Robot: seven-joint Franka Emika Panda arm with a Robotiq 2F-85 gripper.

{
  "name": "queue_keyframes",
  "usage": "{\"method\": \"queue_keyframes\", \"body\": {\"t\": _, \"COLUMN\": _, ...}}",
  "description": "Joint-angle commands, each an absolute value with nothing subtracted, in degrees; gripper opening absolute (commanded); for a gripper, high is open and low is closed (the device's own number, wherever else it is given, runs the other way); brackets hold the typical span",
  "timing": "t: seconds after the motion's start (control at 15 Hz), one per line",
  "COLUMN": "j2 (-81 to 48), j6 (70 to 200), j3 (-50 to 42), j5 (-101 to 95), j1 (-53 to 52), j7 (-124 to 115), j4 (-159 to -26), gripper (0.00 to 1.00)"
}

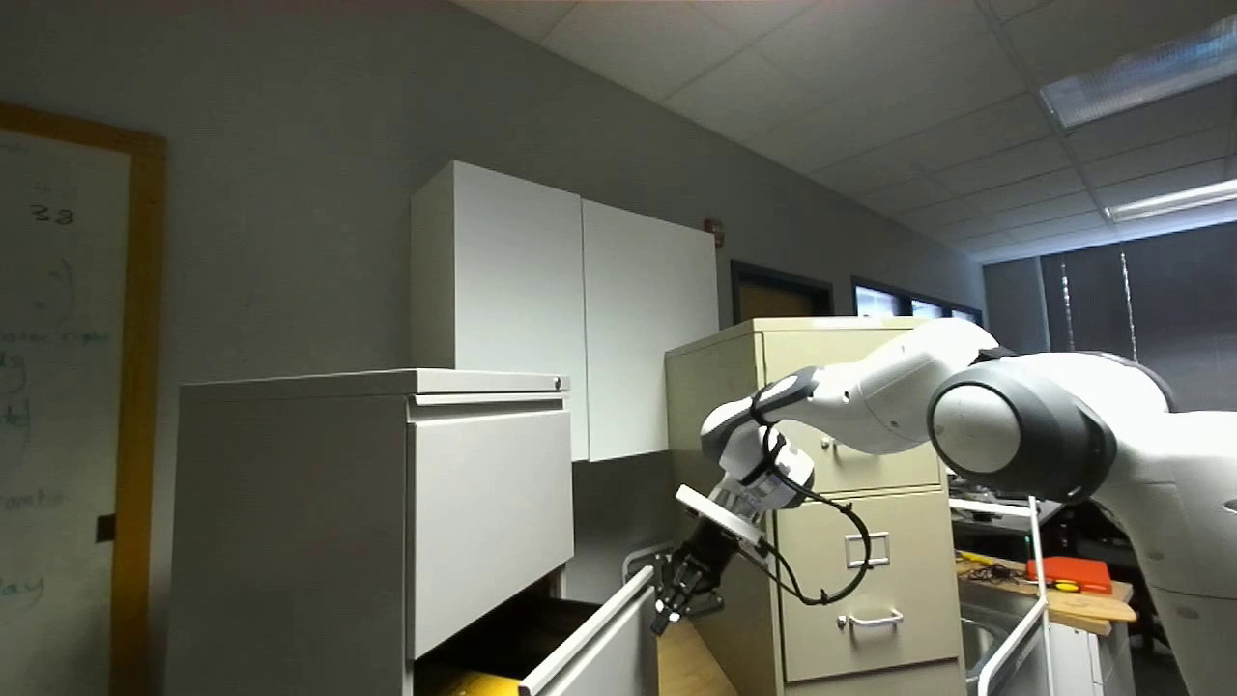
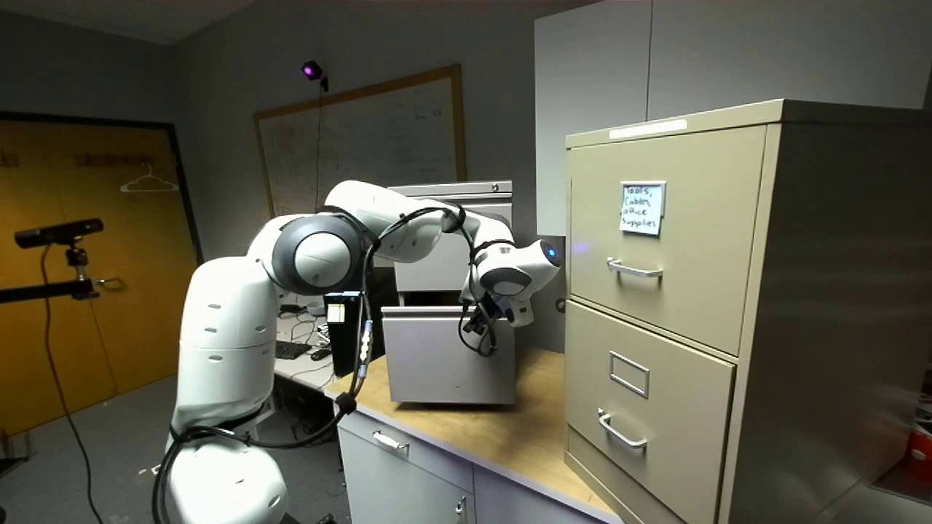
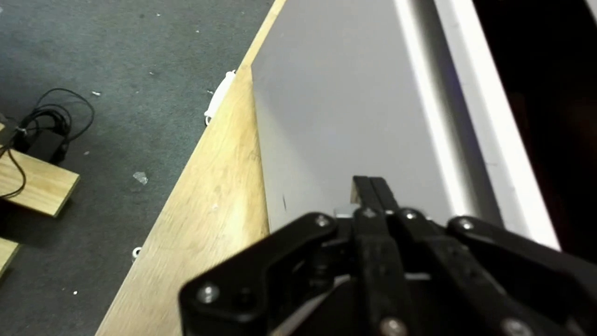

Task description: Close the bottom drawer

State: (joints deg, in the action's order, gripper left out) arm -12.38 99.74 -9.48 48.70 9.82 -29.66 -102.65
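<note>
Near the left corner of the wooden table [image 2: 451,433], as an exterior view shows it, the bottom drawer [image 2: 433,364] stands pulled out of the white cabinet [image 1: 290,532], one lower corner close to the table's front edge. The arm [image 2: 226,342] crosses in front of the cabinet there and covers a good part of it; its wrist hangs before the drawer's upper right corner, so the fingers [image 3: 366,191] are hard to make out from that side. The wrist view shows them together, tips over the drawer front; whether they touch it cannot be told. Their black linkages hide the nearer part of that front, and the top of the frame cuts off the farther part.

Where the drawer is seen from its open side, the bottom of the frame cuts it off. Something yellow [image 1: 478,684] lies inside, too little of it visible to name; the rest of the interior is dark. The front is flat, plain and pale grey-white, with a brighter lip along its top and a small dark mark near its lower edge. Past the table's edge, a white handle [image 3: 220,99] is partly hidden, and a tangle of black cable [image 3: 56,122] lies on the floor [image 3: 140,93].
</note>
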Motion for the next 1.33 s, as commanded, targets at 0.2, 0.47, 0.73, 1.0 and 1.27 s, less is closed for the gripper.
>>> {"method": "queue_keyframes", "body": {"t": 0.2, "j2": -23.90, "j6": 97.07, "j3": -8.18, "j5": 56.37, "j1": 10.20, "j7": -36.59, "j4": -90.46, "gripper": 0.00}}
{"method": "queue_keyframes", "body": {"t": 0.47, "j2": -27.86, "j6": 94.74, "j3": -7.06, "j5": 66.20, "j1": 10.87, "j7": -38.81, "j4": -83.81, "gripper": 0.00}}
{"method": "queue_keyframes", "body": {"t": 0.73, "j2": -32.98, "j6": 94.49, "j3": -6.32, "j5": 68.73, "j1": 10.31, "j7": -41.77, "j4": -74.71, "gripper": 0.00}}
{"method": "queue_keyframes", "body": {"t": 1.0, "j2": -38.16, "j6": 94.42, "j3": -4.92, "j5": 67.61, "j1": 9.68, "j7": -45.03, "j4": -66.41, "gripper": 0.00}}
{"method": "queue_keyframes", "body": {"t": 1.27, "j2": -42.44, "j6": 94.23, "j3": -4.14, "j5": 65.24, "j1": 9.09, "j7": -48.55, "j4": -58.04, "gripper": 0.00}}
